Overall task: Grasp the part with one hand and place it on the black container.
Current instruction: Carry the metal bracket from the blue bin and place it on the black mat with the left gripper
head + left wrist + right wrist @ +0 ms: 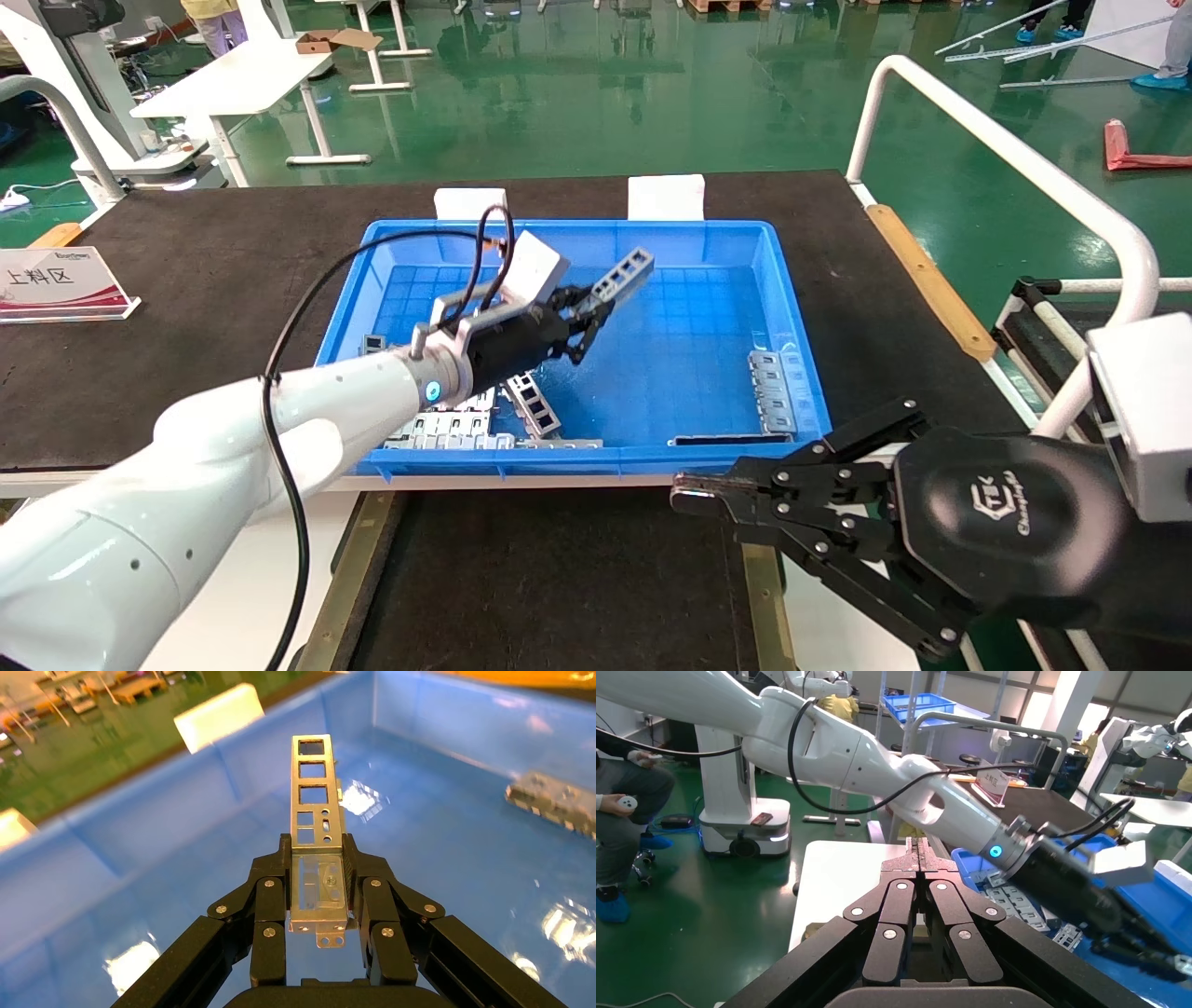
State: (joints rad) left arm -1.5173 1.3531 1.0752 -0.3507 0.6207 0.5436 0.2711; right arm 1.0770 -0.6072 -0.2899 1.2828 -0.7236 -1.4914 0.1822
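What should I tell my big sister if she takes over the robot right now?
Left gripper: shut on the part, holding it by one end, raised above the floor of the blue crate.
Right gripper: shut, empty, parked at the near right, by the black container's right rail.
Black container: near the robot, in front of the crate, nothing seen on it.
Done: part grasped and lifted.
Left: carry it back over the crate's near wall, set it on the black container, let go.
Other metal pieces remain in the crate.

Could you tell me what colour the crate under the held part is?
Bright blue crate, clearest in the head view.
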